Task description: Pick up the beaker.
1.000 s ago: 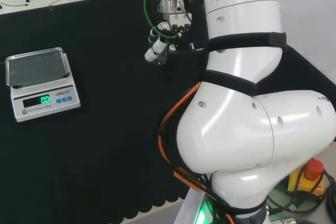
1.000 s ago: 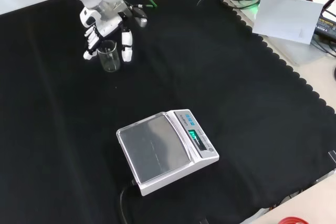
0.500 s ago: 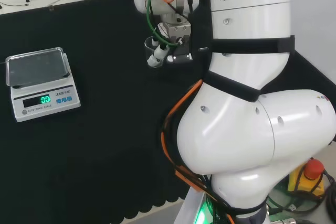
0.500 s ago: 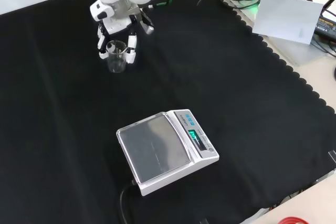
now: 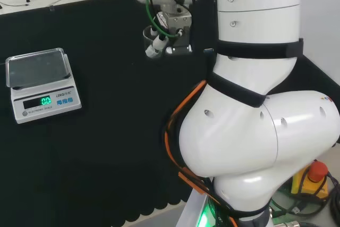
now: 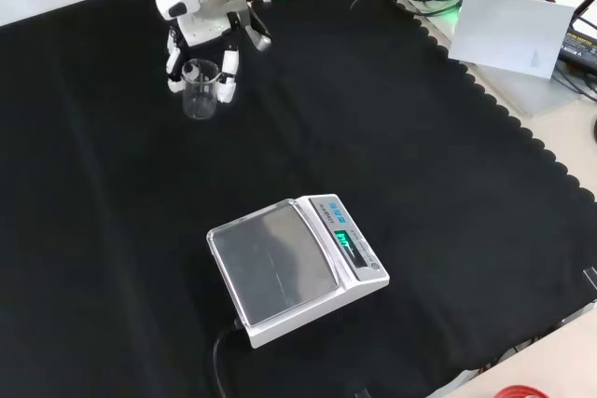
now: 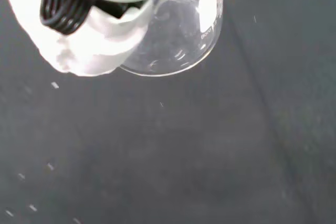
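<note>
Fingers [image 6: 227, 70] of the hand [image 6: 201, 25] curl around the clear glass beaker [image 6: 200, 89], which has risen off the black surface [image 6: 392, 165] since 1 second ago, so the pickup looks nearly complete; the scale [image 6: 294, 267] sits well apart.

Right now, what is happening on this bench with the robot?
A white robot arm is picking up a clear glass beaker. The hand has its fingers curled around the beaker, which appears lifted clear of the black cloth in the wrist view. A digital scale sits apart from it, nearer the front view's camera, with nothing on its pan.
</note>
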### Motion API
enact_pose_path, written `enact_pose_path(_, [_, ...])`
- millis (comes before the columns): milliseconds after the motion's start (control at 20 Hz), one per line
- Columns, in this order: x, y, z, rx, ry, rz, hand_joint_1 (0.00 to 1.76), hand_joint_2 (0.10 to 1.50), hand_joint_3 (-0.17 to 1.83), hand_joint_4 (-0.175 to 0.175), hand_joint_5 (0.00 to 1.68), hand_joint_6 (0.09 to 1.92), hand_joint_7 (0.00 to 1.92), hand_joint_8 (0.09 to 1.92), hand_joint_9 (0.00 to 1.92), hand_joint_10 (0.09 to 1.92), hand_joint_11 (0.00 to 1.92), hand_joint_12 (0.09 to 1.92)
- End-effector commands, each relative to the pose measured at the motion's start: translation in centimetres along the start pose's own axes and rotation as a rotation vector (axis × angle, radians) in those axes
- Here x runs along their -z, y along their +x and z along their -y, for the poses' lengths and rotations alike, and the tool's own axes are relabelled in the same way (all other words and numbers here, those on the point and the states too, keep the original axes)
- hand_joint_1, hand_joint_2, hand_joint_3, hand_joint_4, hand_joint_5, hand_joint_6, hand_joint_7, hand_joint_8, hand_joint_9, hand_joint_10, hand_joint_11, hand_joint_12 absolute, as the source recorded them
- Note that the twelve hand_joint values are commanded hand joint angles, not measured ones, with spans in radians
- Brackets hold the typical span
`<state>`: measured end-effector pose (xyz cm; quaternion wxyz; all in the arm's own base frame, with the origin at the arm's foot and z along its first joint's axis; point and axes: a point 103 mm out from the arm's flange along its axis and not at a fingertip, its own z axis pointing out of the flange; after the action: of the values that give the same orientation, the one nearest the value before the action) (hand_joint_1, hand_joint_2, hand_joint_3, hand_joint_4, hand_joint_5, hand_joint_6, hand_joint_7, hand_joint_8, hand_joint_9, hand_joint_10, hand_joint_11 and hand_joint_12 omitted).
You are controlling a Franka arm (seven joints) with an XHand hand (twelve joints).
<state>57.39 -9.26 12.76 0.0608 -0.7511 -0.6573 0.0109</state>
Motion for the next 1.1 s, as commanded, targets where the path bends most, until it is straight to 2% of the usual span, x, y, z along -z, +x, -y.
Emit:
enact_pose_path(50, [5.6, 6.0, 1.4, 0.074, -0.057, 0.014, 1.13, 0.69, 0.56, 0.175, 1.30, 0.59, 1.23, 0.85, 1.36, 0.54, 1.05, 1.06])
enact_pose_path(300, [7.1, 13.5, 2.3, 0.167, -0.068, 0.026, 1.13, 0.69, 0.57, 0.175, 1.30, 0.58, 1.23, 0.85, 1.36, 0.54, 1.04, 1.06])
enact_pose_path(400, [7.2, 14.3, 2.9, 0.201, -0.065, 0.043, 1.13, 0.68, 0.57, 0.175, 1.30, 0.58, 1.23, 0.85, 1.36, 0.54, 1.04, 1.06])
enact_pose_path(450, [7.2, 15.5, 3.4, 0.223, -0.062, 0.067, 1.13, 0.68, 0.57, 0.175, 1.30, 0.58, 1.23, 0.85, 1.36, 0.54, 1.03, 1.06])
enact_pose_path(600, [6.6, 21.9, 4.7, 0.280, -0.040, 0.109, 1.13, 0.67, 0.59, 0.175, 1.30, 0.59, 1.24, 0.84, 1.36, 0.54, 1.02, 1.08])
enact_pose_path(700, [5.8, 26.7, 5.2, 0.321, -0.016, 0.105, 1.13, 0.67, 0.59, 0.175, 1.30, 0.59, 1.24, 0.84, 1.36, 0.54, 1.01, 1.09])
enact_pose_path(850, [5.2, 31.9, 5.7, 0.378, -0.004, 0.092, 1.13, 0.67, 0.59, 0.175, 1.30, 0.59, 1.24, 0.84, 1.36, 0.54, 1.01, 1.09])
enact_pose_path(950, [5.1, 34.6, 6.0, 0.413, -0.008, 0.075, 1.13, 0.67, 0.59, 0.175, 1.30, 0.59, 1.24, 0.84, 1.36, 0.54, 1.01, 1.09])
enact_pose_path(1000, [5.0, 34.9, 6.1, 0.444, -0.019, 0.059, 1.13, 0.67, 0.59, 0.175, 1.30, 0.59, 1.24, 0.84, 1.36, 0.54, 1.01, 1.09])
enact_pose_path(1100, [4.9, 36.0, 6.3, 0.471, -0.021, 0.050, 1.13, 0.67, 0.59, 0.175, 1.30, 0.59, 1.24, 0.84, 1.36, 0.54, 1.01, 1.09])
